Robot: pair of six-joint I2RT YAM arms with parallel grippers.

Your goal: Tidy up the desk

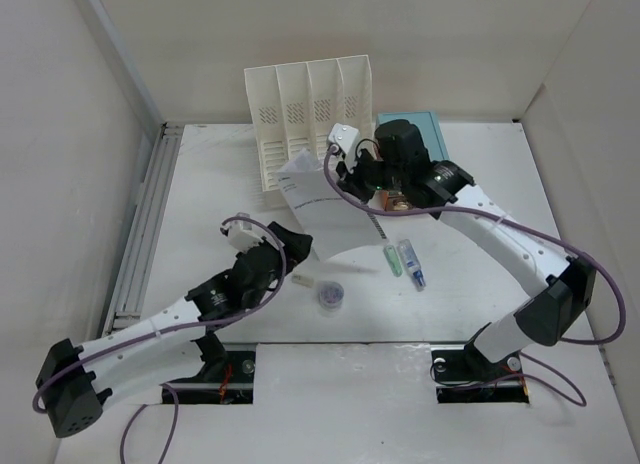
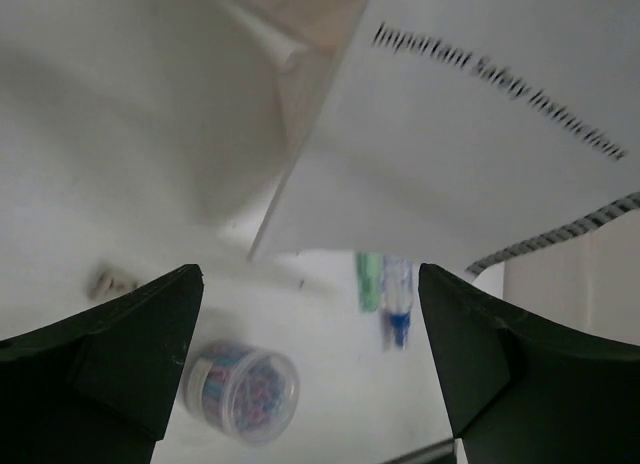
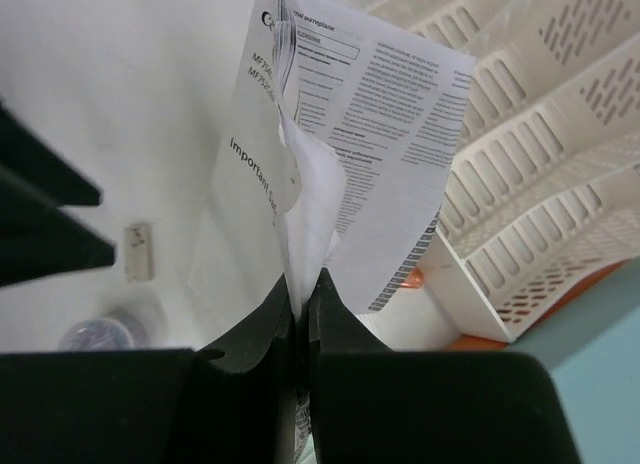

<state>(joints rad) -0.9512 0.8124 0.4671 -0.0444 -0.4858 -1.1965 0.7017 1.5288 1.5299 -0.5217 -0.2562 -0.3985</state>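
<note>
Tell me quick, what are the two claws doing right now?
Left claw: open, holding nothing.
Right claw: closed on the safety leaflet.

So the left arm [image 1: 170,319] stretches low, forward and to the right, and the left end effector [image 2: 310,284] is spread wide, nothing between its 2 fingers. The right arm [image 1: 500,239] folds at the elbow and reaches back left, right end effector [image 3: 302,299] pinched tight on a paper [image 3: 390,114].

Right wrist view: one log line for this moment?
right gripper: shut on white printed paper sheets | sheets: held up beside white slotted plastic file rack | left gripper: open, empty, over matte white desk
</note>
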